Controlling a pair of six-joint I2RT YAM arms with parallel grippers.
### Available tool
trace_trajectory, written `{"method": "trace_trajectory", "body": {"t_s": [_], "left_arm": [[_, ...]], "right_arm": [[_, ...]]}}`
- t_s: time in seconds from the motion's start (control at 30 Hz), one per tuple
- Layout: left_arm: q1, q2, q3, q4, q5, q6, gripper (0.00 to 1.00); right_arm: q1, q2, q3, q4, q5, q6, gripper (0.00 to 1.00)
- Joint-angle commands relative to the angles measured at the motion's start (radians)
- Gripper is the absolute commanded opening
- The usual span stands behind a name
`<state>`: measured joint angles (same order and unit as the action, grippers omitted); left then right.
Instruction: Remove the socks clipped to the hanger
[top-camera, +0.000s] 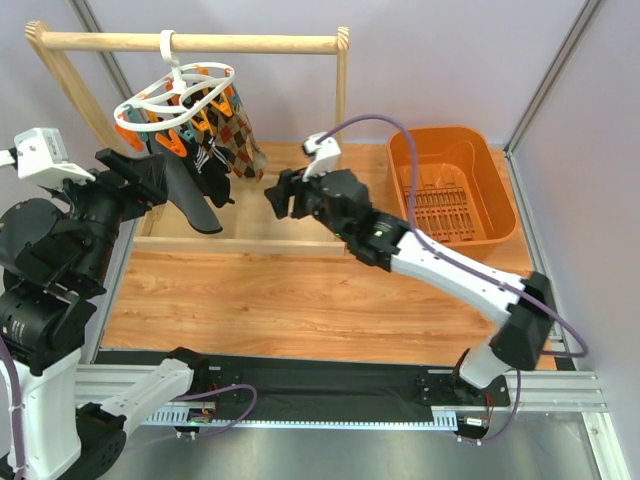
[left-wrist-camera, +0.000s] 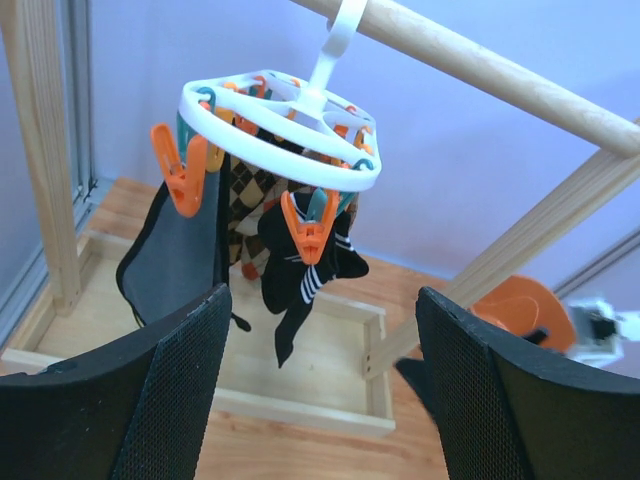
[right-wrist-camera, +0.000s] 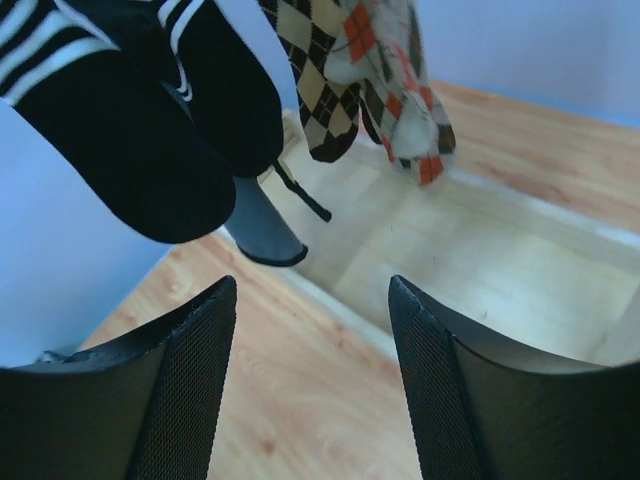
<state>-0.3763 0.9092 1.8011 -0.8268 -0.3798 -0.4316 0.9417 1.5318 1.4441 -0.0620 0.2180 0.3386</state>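
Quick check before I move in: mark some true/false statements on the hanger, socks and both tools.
1. The hanger hangs from the wooden rail. True.
2. The left tool is shut on a black sock. False: it is open and holds nothing.
3. Argyle socks are clipped to the hanger. True.
4. A sock lies in the orange basket. False: no sock shows in it.
5. The right tool is open. True.

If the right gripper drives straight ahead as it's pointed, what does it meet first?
Likely the toe of the plain dark sock, straight ahead of the open right gripper. The black white-striped sock hangs left of that line and may brush first; depth unclear.
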Motion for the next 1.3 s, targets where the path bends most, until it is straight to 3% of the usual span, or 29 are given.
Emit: {"method": "trace_trajectory", "body": {"t_s": [0.0, 0.23, 0.43, 0.57, 0.73, 0.83, 0.9, 0.93, 1.03, 1.27], "left_arm": [[0.007, -0.033, -0.040, 0.012, 0.025, 0.017, 0.81], [0.007, -0.059, -0.082, -0.021, 0.068, 0.036, 0.82], [0.007, -0.101, -0.118, -0.026, 0.053, 0.060, 0.82], [0.007, -0.109, -0.128, -0.054, 0.076, 0.067, 0.81], [0.007, -0.092, -0.080, -0.107, 0.081, 0.077, 0.82], [0.007, -0.104, -0.095, -0.113, 0.087, 0.073, 0.82], [0.007, -0.109, -0.120, -0.124, 0.084, 0.073, 0.82], [0.007, -0.110, -0.134, -0.132, 0.081, 0.074, 0.82], [0.007, -0.110, -0.160, -0.156, 0.120, 0.088, 0.83], [0.007, -0.067, -0.175, -0.178, 0.141, 0.051, 0.84]], "right_arm": [[0.063, 0.134, 0.104, 0.226, 0.141, -0.200, 0.64], [0.158, 0.410, 0.272, 0.404, 0.219, -0.400, 0.61], [0.216, 0.575, 0.464, 0.413, 0.380, -0.544, 0.71], [0.223, 0.637, 0.561, 0.383, 0.417, -0.578, 0.72], [0.221, 0.642, 0.561, 0.393, 0.373, -0.566, 0.77], [0.221, 0.634, 0.565, 0.384, 0.362, -0.552, 0.69], [0.221, 0.616, 0.535, 0.380, 0.345, -0.546, 0.53], [0.223, 0.587, 0.518, 0.375, 0.313, -0.544, 0.36], [0.221, 0.506, 0.420, 0.373, 0.271, -0.523, 0.00], [0.221, 0.314, 0.190, 0.421, 0.192, -0.434, 0.00]]}}
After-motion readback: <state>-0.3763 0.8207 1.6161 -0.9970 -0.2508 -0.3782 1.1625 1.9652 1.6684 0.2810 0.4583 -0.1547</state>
